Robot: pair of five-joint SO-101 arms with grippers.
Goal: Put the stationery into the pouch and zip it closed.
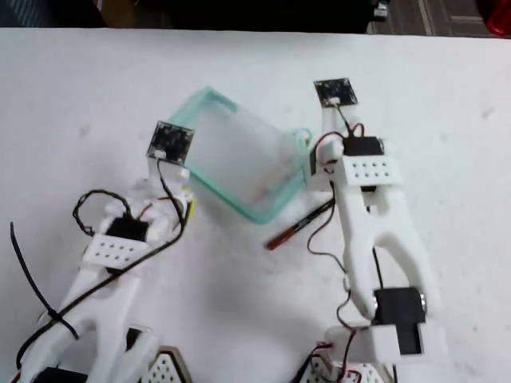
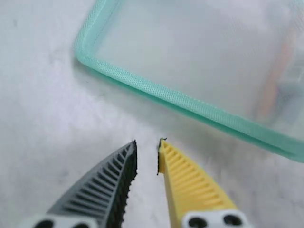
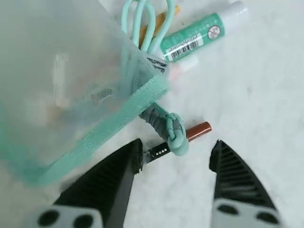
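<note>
The translucent pouch with a teal edge lies at the table's middle. Something orange shows faintly through its wall. My left gripper hovers just off the pouch's near-left edge, its grey and yellow fingers a narrow gap apart with nothing between. At the pouch's right corner my right gripper stands open, with the teal zipper pull between its black fingers. A brown-capped pen lies on the table beside that corner, its end close behind the pull. A green and white glue stick lies beyond.
A teal cord loop sticks out from the pouch's corner, next to a thin orange object. The white table spreads wide to the left, right and far side. Both arms' bases and cables fill the near edge.
</note>
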